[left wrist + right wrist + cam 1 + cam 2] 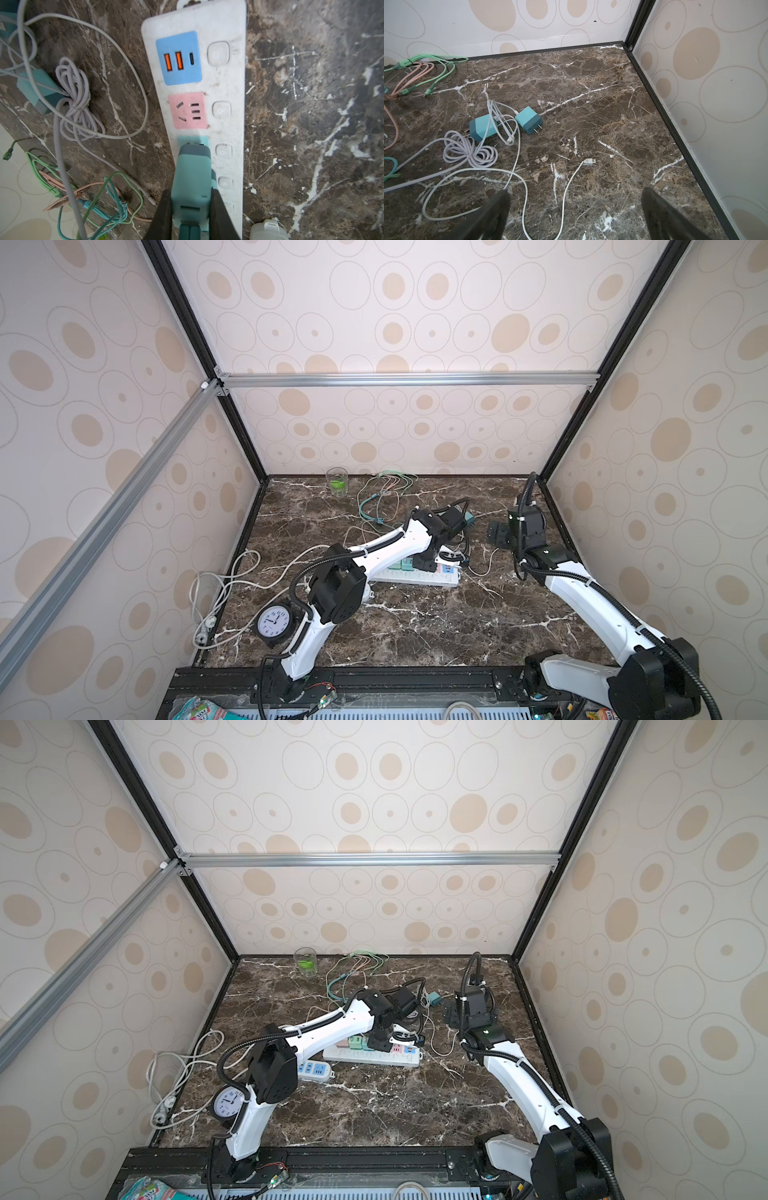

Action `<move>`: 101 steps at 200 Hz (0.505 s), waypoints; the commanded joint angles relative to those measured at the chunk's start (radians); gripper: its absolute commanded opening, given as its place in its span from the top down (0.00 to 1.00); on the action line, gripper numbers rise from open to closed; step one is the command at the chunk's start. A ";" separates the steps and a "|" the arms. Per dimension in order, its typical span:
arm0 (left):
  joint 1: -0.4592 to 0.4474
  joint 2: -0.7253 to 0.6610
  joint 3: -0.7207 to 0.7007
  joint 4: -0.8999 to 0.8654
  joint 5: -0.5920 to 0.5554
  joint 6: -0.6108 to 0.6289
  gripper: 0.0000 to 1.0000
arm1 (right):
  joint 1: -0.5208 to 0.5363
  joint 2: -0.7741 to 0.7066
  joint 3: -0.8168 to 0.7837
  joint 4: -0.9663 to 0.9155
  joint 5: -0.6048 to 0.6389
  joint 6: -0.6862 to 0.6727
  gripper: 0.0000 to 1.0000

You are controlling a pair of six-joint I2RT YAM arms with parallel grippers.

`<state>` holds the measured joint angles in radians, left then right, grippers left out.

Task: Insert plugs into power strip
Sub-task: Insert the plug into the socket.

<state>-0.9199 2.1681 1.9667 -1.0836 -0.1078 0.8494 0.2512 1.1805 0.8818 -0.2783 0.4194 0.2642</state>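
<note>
The white power strip (228, 87) lies on the marble table, also visible in both top views (419, 578) (374, 1058). My left gripper (191, 199) is shut on a teal plug (192, 178), whose dark front end sits against the strip's mint socket. The pink socket (188, 110) and the blue USB panel (178, 58) beyond it are bare. A mint plug (355, 1041) stands in the strip beside my left gripper (380, 1042). Two loose teal plugs (528, 120) (482, 127) lie among cables ahead of my right gripper (575, 199), which hangs open above the table with nothing between its fingers.
A coiled lilac cable (469, 151) and white cables (517, 178) run near the loose plugs. Green and pink cables (382, 493) and a glass (336, 481) sit by the back wall. A clock (273, 622) and a second strip (313, 1069) lie near the left arm.
</note>
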 commanded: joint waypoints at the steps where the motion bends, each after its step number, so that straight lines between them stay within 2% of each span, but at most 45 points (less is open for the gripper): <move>1: -0.018 0.018 0.039 -0.060 -0.014 -0.007 1.00 | -0.004 0.005 0.025 -0.022 0.006 0.003 0.00; 29: -0.019 0.027 0.061 -0.081 -0.044 -0.021 1.00 | -0.003 0.007 0.023 -0.019 0.004 0.003 0.00; 101: -0.019 0.065 0.096 -0.119 -0.023 -0.039 1.00 | -0.003 0.029 0.040 -0.021 -0.001 -0.006 0.00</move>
<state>-0.9295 2.2097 2.0338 -1.1408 -0.1360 0.8154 0.2512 1.1973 0.8860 -0.2790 0.4187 0.2630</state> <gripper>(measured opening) 0.227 0.996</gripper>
